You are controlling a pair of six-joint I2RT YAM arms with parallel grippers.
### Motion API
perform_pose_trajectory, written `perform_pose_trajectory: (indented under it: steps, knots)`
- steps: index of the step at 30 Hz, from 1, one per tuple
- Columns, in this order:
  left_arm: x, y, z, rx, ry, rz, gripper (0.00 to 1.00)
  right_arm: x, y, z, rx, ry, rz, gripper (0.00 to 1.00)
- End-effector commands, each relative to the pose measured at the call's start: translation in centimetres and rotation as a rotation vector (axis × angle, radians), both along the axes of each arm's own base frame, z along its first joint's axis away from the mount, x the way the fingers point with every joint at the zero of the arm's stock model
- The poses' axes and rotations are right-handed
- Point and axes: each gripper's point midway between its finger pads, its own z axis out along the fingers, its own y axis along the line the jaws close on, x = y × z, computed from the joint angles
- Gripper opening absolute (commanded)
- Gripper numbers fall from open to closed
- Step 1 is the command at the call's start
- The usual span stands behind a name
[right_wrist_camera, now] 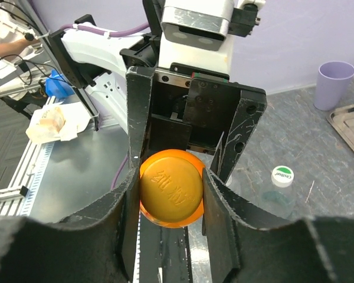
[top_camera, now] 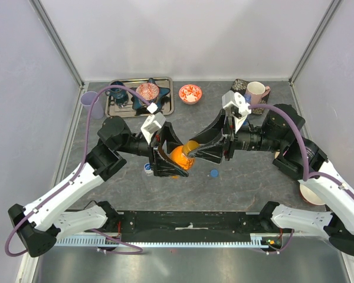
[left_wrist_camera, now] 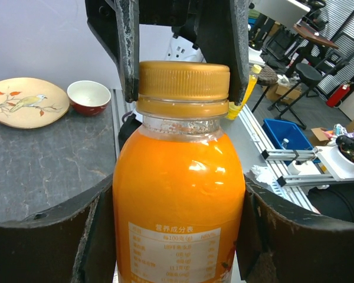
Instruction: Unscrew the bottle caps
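An orange bottle hangs above the table's middle between both arms. My left gripper is shut on its body, one finger pressing each side of the bottle. My right gripper is shut on the orange cap, which sits on the neck; the same cap shows in the left wrist view between the right gripper's fingers. A loose blue cap lies on the table. A clear bottle with a white-and-green cap stands upright nearby.
A metal tray with dishes is at the back left, a lilac cup beside it. A red patterned bowl and a pink mug stand at the back. A small clear bottle stands by the left gripper.
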Motion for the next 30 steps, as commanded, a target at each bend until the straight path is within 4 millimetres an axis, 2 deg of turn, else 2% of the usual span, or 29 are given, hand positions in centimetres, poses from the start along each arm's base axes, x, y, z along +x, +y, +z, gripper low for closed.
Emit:
perform_pose_trajectory:
  steps: [1,10,12,15,18,20,21,23,24,25,27,28,29,30]
  knots:
    - [0.5,0.2,1.4,-0.045,-0.099,0.052,0.29,0.7,-0.2,0.9,0.014,0.038,-0.06,0.5]
    - [0.8,0.2,1.1,-0.039,-0.111,0.071,0.29,1.1,-0.3,1.3,0.018,0.05,-0.092,0.75]
    - [0.8,0.2,1.1,-0.037,-0.111,0.071,0.29,1.3,-0.4,1.5,0.022,0.049,-0.104,0.78]
    - [1.1,0.2,0.8,-0.028,-0.106,0.092,0.29,2.4,-0.7,2.1,0.038,0.058,-0.178,0.89]
    - [2.2,0.1,0.7,-0.025,-0.111,0.159,0.29,4.1,-1.4,4.1,0.082,0.088,-0.294,0.97]
    - [3.3,0.1,0.7,-0.024,-0.121,0.23,0.29,5.4,-1.5,4.4,0.088,0.14,-0.364,0.98]
    - [3.7,0.1,0.7,-0.02,-0.123,0.254,0.29,5.5,-1.8,5.4,0.11,0.151,-0.38,0.98]
    - [5.0,0.2,0.7,-0.017,-0.136,0.336,0.29,6.4,-1.7,5.5,0.119,0.206,-0.427,0.98]
    - [5.5,0.2,0.6,-0.013,-0.14,0.365,0.29,6.5,-1.9,6.1,0.136,0.218,-0.44,0.98]
    - [6.7,0.3,0.6,-0.006,-0.16,0.439,0.29,6.8,-1.9,6.0,0.133,0.243,-0.462,0.98]
    - [7.3,0.2,0.6,-0.001,-0.185,0.499,0.29,7.9,-1.9,6.1,0.141,0.299,-0.516,0.98]
    - [8.7,0.5,0.4,0.014,-0.209,0.592,0.3,8.3,-1.9,5.3,0.114,0.335,-0.543,0.98]
    - [8.5,0.3,0.4,0.015,-0.222,0.612,0.3,9.0,-1.4,4.5,0.093,0.371,-0.567,0.98]
    - [8.9,0.3,0.3,0.021,-0.236,0.648,0.3,9.4,-1.5,4.4,0.09,0.385,-0.59,0.98]
